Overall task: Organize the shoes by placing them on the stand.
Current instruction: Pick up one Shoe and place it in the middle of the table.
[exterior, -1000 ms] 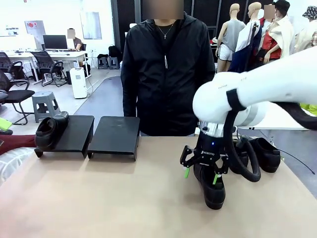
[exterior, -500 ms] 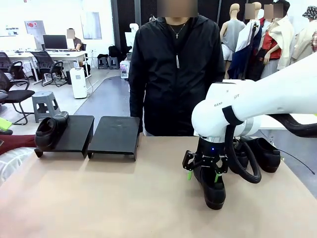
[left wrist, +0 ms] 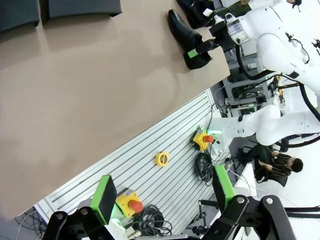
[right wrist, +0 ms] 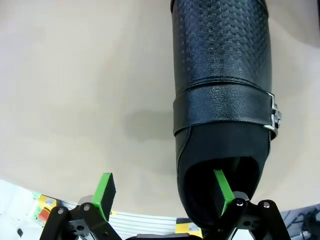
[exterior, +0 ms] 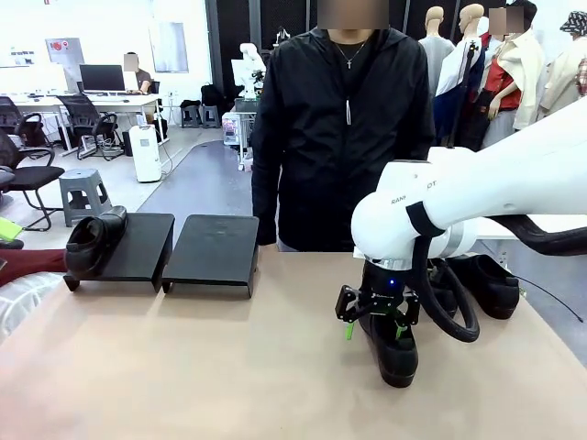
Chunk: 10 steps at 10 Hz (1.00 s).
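One black pebble-grained, buckle-strapped shoe (right wrist: 220,75)

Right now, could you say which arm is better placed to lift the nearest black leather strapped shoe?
Right: the right gripper, open, straddles the side wall of the black leather shoe; the left gripper hangs far away.

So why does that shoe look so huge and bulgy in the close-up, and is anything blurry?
Right wrist view: a close wide-angle lens makes the shoe loom and bulge; its grain is sharp, and a soft shadow lies on the table beside it. Left wrist view: sharp but tilted, the table edge running diagonally. Front view: even light, no strong glare, no motion blur.
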Tool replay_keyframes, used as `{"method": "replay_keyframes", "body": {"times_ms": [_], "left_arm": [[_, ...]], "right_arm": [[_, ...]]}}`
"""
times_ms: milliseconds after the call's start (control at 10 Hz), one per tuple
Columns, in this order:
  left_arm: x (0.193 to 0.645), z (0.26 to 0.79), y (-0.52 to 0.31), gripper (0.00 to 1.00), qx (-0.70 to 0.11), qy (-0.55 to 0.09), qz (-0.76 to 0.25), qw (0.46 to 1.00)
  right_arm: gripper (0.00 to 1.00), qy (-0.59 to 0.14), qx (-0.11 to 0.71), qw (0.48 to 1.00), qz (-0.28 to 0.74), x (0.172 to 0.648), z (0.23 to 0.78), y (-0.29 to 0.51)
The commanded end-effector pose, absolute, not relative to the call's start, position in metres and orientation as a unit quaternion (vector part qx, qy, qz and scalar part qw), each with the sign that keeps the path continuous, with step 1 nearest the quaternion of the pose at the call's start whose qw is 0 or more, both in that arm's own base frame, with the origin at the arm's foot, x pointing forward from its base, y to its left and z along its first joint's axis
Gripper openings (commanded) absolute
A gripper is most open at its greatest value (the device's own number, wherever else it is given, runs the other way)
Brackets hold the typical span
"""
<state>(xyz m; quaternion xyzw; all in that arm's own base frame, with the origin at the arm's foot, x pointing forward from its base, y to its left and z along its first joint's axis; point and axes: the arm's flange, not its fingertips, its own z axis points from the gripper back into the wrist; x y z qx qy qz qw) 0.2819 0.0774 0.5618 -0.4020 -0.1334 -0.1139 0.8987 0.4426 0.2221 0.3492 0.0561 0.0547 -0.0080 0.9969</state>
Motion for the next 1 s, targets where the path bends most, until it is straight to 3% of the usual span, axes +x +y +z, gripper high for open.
{"method": "replay_keyframes", "body": {"times_ms": [0, 100, 900], "left_arm": [[0.2801, 0.5624, 0.0812, 1.00, -0.401, -0.134, -0.126, 0.897], [0.2801, 0.5624, 0.0812, 1.00, -0.401, -0.134, -0.126, 0.897], [0.2801, 0.5624, 0.0812, 1.00, -0.401, -0.134, -0.126, 0.897]], "right_arm": [[0.40, 0.044, 0.042, 0.998, -0.003, 0.4478, 0.3468, 0.2258], [0.00, 0.045, 0.039, 0.998, 0.001, 0.4487, 0.3463, 0.2268], [0.00, 0.041, 0.041, 0.998, -0.010, 0.4562, 0.3414, 0.2262]]}}
